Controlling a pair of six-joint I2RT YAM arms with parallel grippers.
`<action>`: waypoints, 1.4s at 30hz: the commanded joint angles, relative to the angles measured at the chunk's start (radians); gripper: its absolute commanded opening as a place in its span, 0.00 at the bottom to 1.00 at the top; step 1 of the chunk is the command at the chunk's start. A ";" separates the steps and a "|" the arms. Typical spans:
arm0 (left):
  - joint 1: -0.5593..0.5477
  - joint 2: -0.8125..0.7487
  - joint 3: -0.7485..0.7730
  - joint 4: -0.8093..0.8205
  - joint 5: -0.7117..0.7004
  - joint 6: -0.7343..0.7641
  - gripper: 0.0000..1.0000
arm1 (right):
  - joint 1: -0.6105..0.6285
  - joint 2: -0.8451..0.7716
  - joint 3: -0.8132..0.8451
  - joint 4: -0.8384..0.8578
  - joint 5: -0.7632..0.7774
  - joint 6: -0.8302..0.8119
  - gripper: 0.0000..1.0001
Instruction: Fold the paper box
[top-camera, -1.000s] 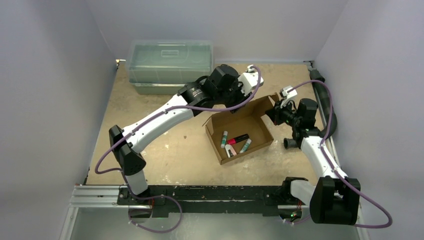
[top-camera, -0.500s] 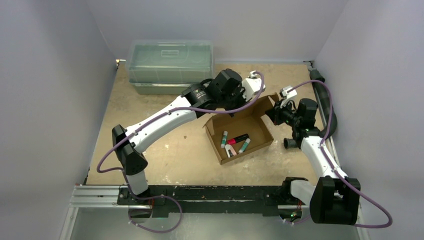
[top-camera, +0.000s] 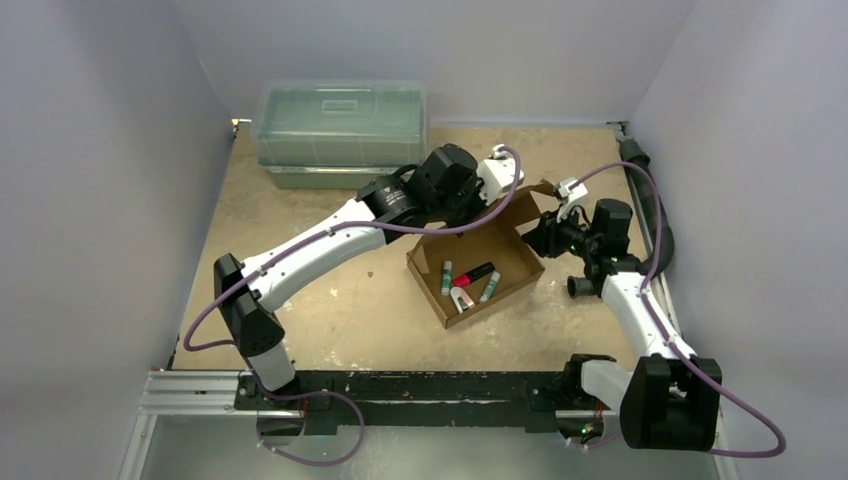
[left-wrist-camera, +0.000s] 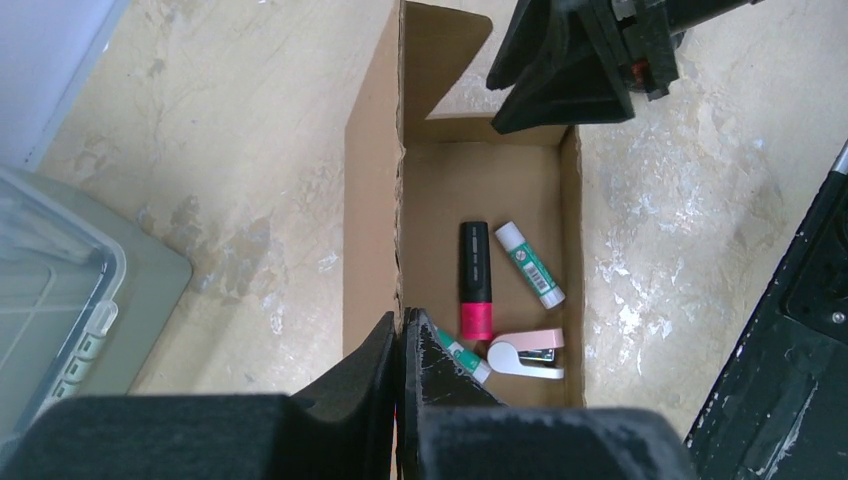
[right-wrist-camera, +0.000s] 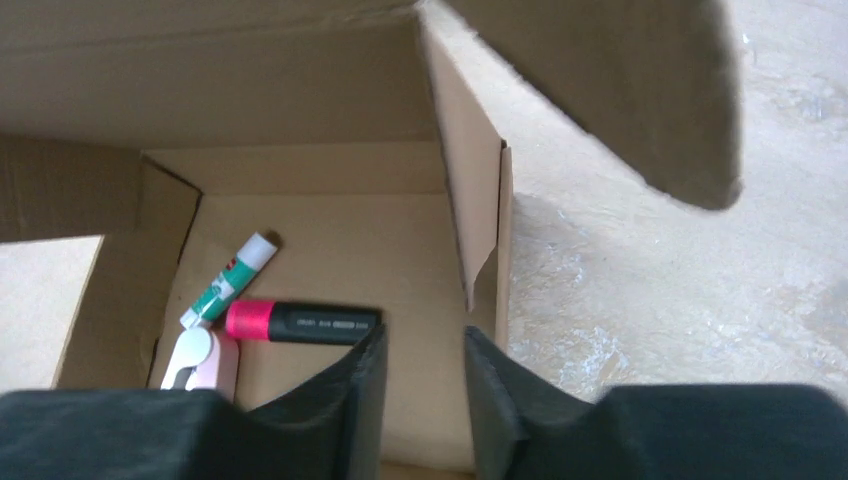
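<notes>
The paper box sits on the desk, right of centre, between the 2 arms and well apart from the clear lidded bin at the far left. It is skewed to the desk edges.

The tray part looks done. We see 4 walls standing around a flat floor, and inside lie a pink-and-black highlighter, 2 green-and-white glue sticks and a small pink stapler.

What is left, as we judge it, is the closing. The tall lid panel along the far long side stands upright rather than lying over the tray. A loose end flap hangs out over the right end, neither tucked in nor folded down.

The left jaws are pressed together. In the left wrist view the top edge of that tall panel runs straight in between them, so we read this as a pinch on the cardboard.

The right jaws stand partly apart at the box's right end and grip nothing. Only the box floor shows in the gap between them, and the short side wall lies just beside the outer one.

We would put the task past halfway, with the flap tuck and the lid fold not yet done.
</notes>
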 joint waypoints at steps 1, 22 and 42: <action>-0.002 -0.064 -0.038 0.062 -0.025 -0.036 0.00 | -0.017 -0.057 0.054 -0.072 -0.100 -0.083 0.43; -0.001 -0.110 -0.140 0.142 -0.049 -0.227 0.00 | -0.197 -0.143 0.124 -0.355 -0.474 -0.412 0.67; -0.002 -0.079 -0.352 0.325 0.095 -0.404 0.00 | -0.280 -0.155 0.096 -0.236 -0.447 -0.249 0.68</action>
